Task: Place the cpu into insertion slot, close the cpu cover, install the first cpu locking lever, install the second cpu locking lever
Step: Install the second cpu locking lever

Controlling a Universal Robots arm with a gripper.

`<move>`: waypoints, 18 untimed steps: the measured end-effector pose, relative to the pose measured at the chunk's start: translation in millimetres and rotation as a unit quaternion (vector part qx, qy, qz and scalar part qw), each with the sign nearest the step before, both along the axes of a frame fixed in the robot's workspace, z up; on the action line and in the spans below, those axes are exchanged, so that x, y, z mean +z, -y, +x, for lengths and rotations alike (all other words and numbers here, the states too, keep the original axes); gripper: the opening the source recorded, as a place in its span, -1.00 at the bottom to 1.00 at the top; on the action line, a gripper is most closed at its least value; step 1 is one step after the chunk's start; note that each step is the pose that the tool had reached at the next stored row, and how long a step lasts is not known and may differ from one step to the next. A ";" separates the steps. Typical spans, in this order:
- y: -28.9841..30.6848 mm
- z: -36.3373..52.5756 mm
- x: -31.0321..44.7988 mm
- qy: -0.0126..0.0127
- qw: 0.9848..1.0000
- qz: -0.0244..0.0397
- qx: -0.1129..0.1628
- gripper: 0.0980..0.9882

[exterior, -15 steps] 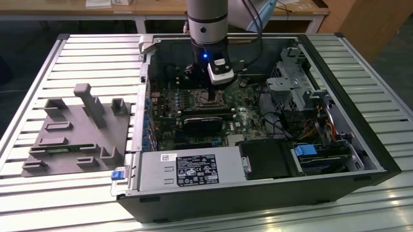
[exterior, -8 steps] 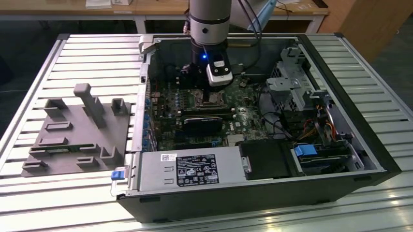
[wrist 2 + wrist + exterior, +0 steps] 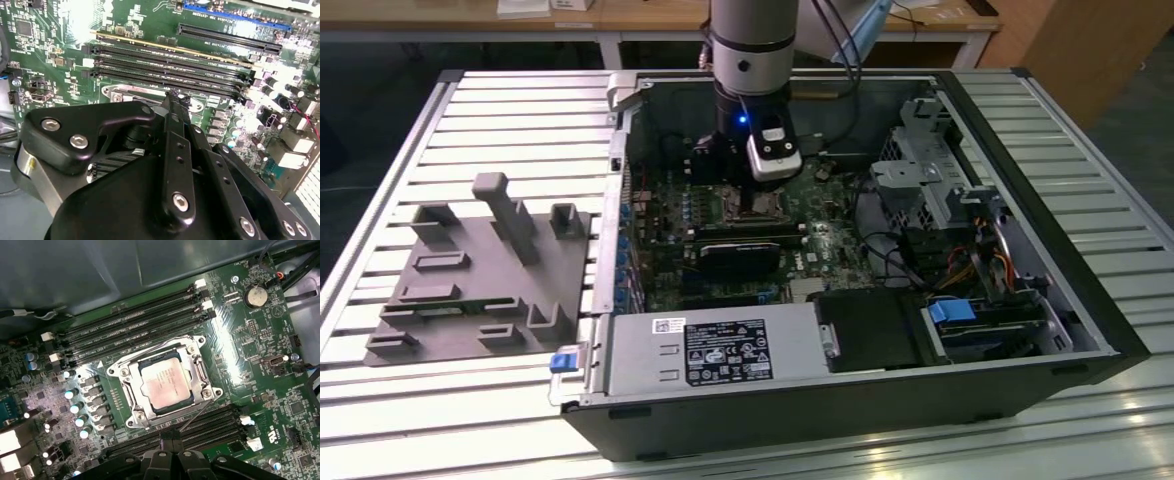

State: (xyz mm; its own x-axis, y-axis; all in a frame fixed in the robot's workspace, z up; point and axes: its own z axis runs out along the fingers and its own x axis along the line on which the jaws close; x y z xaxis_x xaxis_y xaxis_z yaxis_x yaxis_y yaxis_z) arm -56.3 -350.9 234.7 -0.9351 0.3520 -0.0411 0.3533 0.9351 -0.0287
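CPU, a flat square chip with a dull silver-grey top (image 3: 165,385), sits in the silver-rimmed square insertion slot (image 3: 131,407) at centre frame in the first wrist view, the thin silvery cover frame (image 3: 200,371) closed around it. The black gripper (image 3: 170,436) hovers just beside the socket's edge, jaws drawn narrow and holding nothing visible.

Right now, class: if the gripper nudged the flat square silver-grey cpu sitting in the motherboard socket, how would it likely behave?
The flat square silver-grey cpu looks rigid, with a metal top, so it probably won't flex. Lying flat, it can't roll or tip. The silvery metal cover frame lies around it, so it likely wouldn't slide.
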 end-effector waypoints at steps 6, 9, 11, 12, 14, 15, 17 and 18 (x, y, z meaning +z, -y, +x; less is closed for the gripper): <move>1.9 -1.1 -2.6 0.009 1.000 0.007 0.008 -0.99; 3.2 -2.6 -4.7 0.011 1.000 0.013 0.011 -0.99; 4.6 -4.1 -5.9 0.012 1.000 0.018 0.011 -0.99; 5.6 -4.9 -6.5 0.012 1.000 0.021 0.011 -0.99; 7.6 -6.1 -7.5 0.014 1.000 0.026 0.012 -0.99; 8.8 -6.7 -8.0 0.014 0.999 0.028 0.012 -0.99; 11.0 -7.6 -9.0 0.016 0.999 0.034 0.012 -0.99; 12.2 -8.0 -9.5 0.016 0.999 0.037 0.012 -0.99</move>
State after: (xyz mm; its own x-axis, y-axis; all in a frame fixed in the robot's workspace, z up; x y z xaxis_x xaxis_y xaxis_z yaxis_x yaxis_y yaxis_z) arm -64.3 -363.1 225.2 -0.9420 0.3323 -0.0464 0.3299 0.9426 0.0526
